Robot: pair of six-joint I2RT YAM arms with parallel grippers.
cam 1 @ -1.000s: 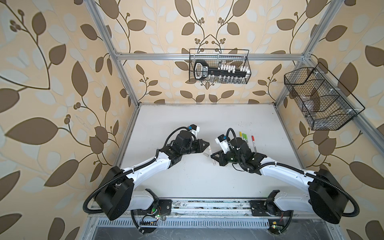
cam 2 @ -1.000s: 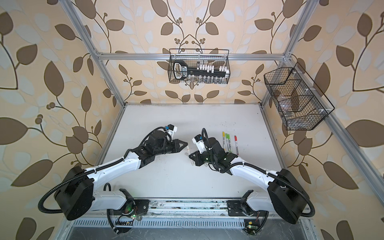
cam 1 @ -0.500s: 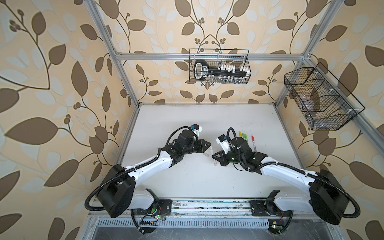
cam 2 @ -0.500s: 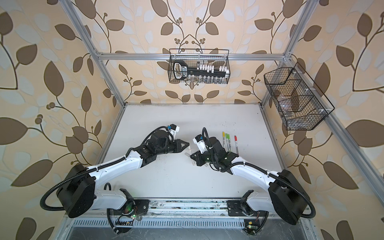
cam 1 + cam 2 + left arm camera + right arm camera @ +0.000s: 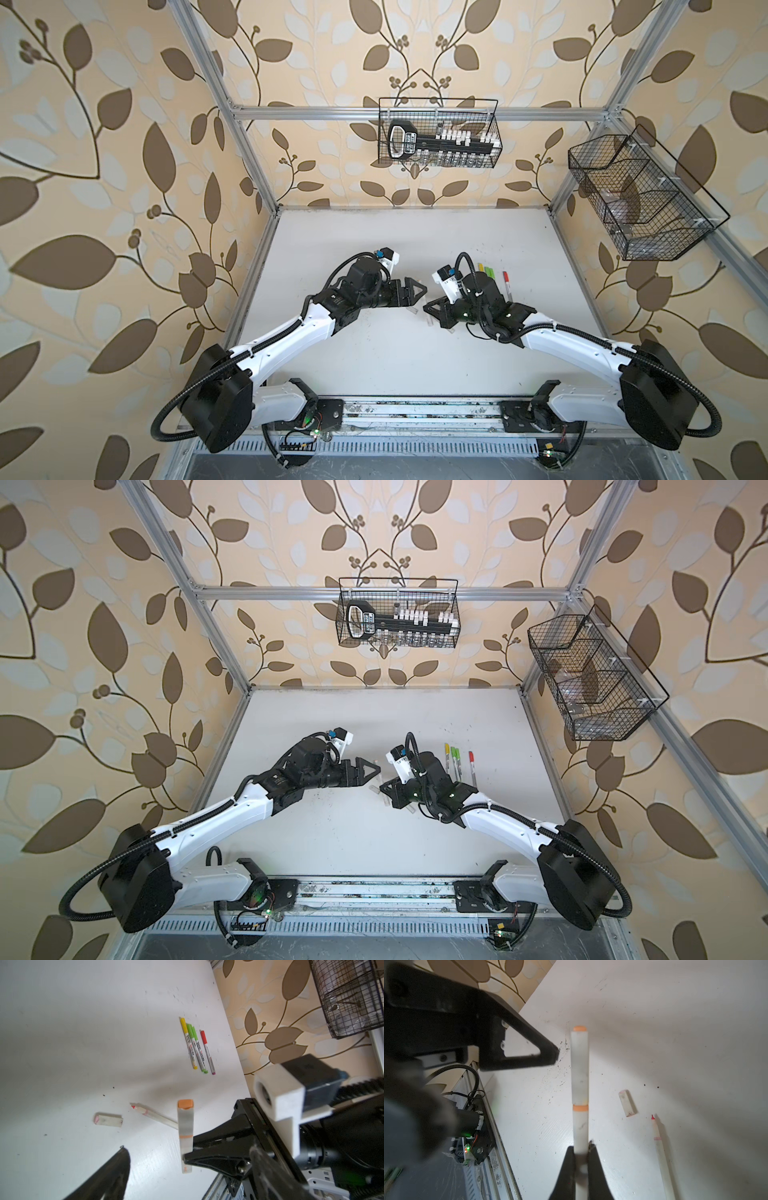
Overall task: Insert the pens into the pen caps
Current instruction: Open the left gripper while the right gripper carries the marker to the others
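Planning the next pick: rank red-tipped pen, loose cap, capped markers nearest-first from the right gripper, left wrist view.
1. red-tipped pen, lying beside the right gripper.
2. loose cap, beyond the pen's tip.
3. capped markers, farthest, toward the wall.

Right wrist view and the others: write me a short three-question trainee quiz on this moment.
1. True or false: the right gripper is shut on the orange-ended pen.
2. The loose cap lies: A) flat on the table near the red-tipped pen; B) fitted on the orange-ended pen; C) upright on its end.
3. Fill in: the left gripper is ____.
Key: 1 true; 2 A; 3 open.
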